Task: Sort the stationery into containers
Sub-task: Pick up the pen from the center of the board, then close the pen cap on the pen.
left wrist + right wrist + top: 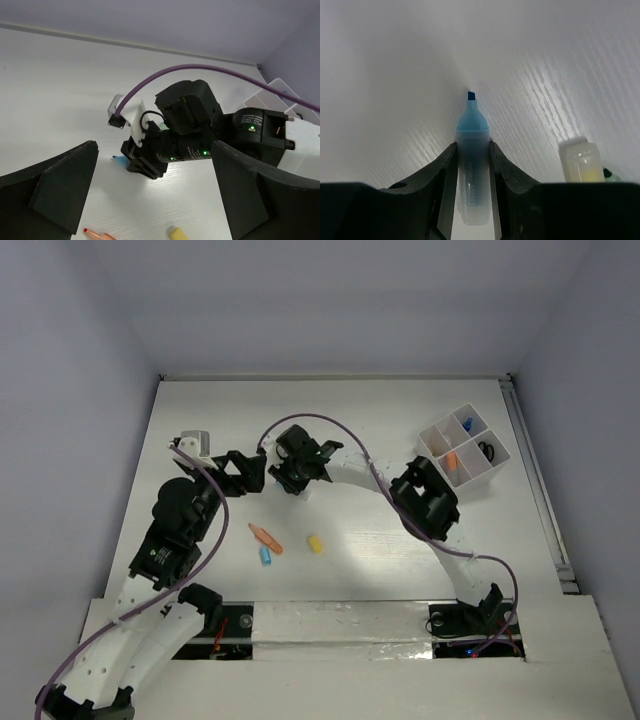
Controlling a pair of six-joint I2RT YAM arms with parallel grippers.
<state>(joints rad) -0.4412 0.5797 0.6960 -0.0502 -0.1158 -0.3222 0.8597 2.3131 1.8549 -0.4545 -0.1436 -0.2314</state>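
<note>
My right gripper (291,483) is shut on a blue highlighter (472,165), whose blue chisel tip (471,95) points ahead, low over the table. In the left wrist view the same gripper (146,165) shows with the blue tip (119,161) poking out on its left. My left gripper (243,471) is open and empty, just left of the right gripper; its fingers (60,187) stand wide apart. An orange pen (265,538), a small blue piece (266,556) and a yellow piece (316,544) lie on the table. The divided tray (497,465) stands at the far right.
The tray holds an orange piece (451,461), a blue piece (468,424) and a dark item (487,450). A pale yellowish piece (580,161) lies right of the right jaws. A purple cable (210,70) arcs over the right arm. Walls close the table's sides.
</note>
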